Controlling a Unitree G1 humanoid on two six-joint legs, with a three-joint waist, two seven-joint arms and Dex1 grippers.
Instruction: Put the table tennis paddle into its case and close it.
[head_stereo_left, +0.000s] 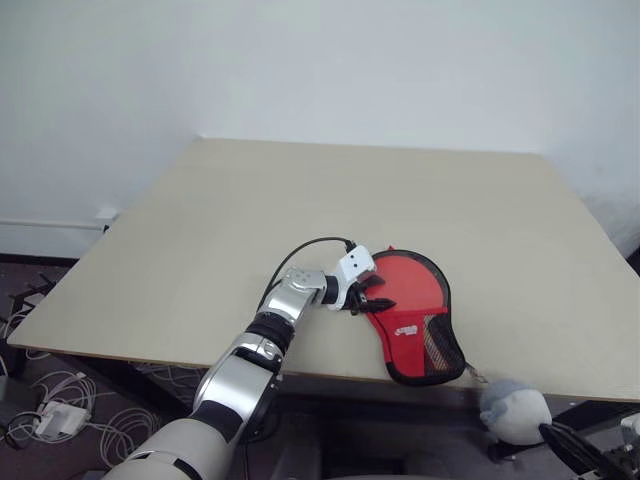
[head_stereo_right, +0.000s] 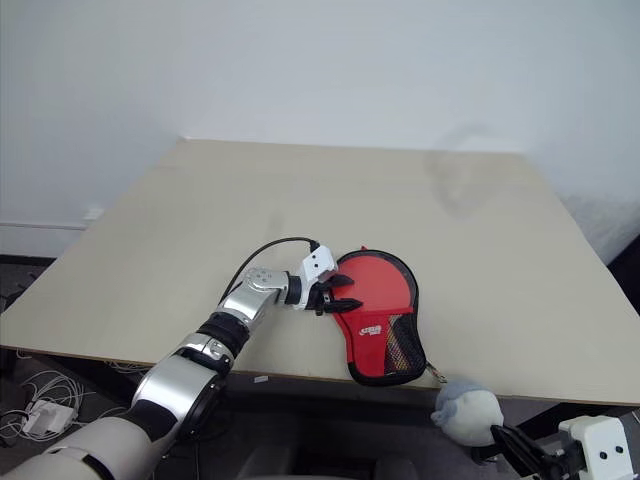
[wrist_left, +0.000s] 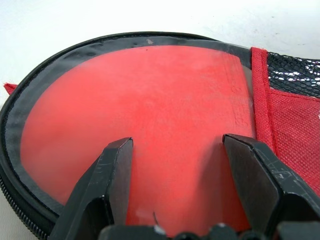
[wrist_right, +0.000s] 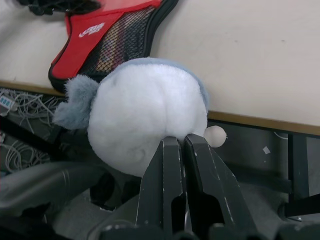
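walls: we see plain white wall (head_stereo_left: 320, 60) behind | furniture: we see a pale wooden table (head_stereo_left: 300, 210) standing against it | floor: we see dark floor (head_stereo_left: 25, 290) with tangled white cables (head_stereo_left: 60, 410) near the table's left edge | light: we see soft, even light

head views downward, wrist views close

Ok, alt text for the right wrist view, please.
A white and grey plush toy sits just past the shut right claw, overlapping the edge of a pale table. On the table behind it lies the handle end of a red case with a mesh pocket and white logo.
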